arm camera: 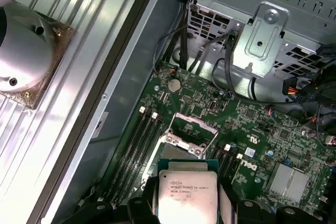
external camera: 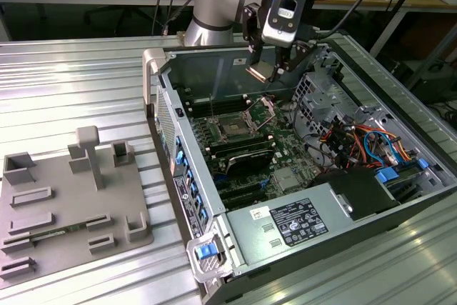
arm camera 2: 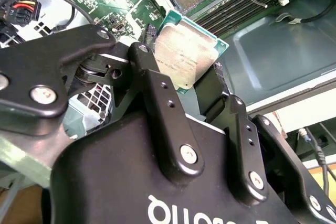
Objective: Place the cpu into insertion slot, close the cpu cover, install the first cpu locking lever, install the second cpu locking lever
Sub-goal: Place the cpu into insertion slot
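The black 2-fingered tool [arm camera 2: 180, 65] was clenched on the small flat square silvery-tan cpu [external camera: 258, 71], held tilted above the open computer case [external camera: 207, 69] and well apart from the square dark-centred, silvery-rimmed insertion slot [external camera: 234, 128]. I judged step 1 of 4, the placing, to be in hand, calling for the cpu to be levelled and squared over that slot. The second wrist view showed the fingers [arm camera 2: 157, 93] pinching opposite edges; the first wrist view showed the thin silvery hinged cpu cover [arm camera: 190, 128] standing open beside the insertion slot.
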Robot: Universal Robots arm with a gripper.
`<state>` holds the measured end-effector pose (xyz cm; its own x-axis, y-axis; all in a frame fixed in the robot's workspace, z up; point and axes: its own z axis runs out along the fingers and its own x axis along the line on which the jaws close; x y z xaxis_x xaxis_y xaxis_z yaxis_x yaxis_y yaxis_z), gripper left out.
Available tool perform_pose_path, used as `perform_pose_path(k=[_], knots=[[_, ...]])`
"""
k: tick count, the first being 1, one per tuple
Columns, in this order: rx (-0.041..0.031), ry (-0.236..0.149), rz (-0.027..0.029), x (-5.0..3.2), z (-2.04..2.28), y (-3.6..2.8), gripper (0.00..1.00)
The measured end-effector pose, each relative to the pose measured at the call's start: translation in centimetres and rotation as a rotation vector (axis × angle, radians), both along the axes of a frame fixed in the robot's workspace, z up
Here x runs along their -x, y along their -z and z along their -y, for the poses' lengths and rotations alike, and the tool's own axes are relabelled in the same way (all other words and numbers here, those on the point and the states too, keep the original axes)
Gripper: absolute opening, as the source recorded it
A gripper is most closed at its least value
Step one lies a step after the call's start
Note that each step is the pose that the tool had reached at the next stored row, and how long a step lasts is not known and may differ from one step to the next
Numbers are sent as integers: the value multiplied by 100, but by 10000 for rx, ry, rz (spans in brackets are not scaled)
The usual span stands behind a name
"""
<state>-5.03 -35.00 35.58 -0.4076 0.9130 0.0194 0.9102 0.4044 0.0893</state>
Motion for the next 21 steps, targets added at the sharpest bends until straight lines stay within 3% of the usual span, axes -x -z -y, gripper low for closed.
perform_pose_path(k=[14,21], knots=[[1,1084,0,0,0,4,55],[0,1433,0,0,0,4,55]])
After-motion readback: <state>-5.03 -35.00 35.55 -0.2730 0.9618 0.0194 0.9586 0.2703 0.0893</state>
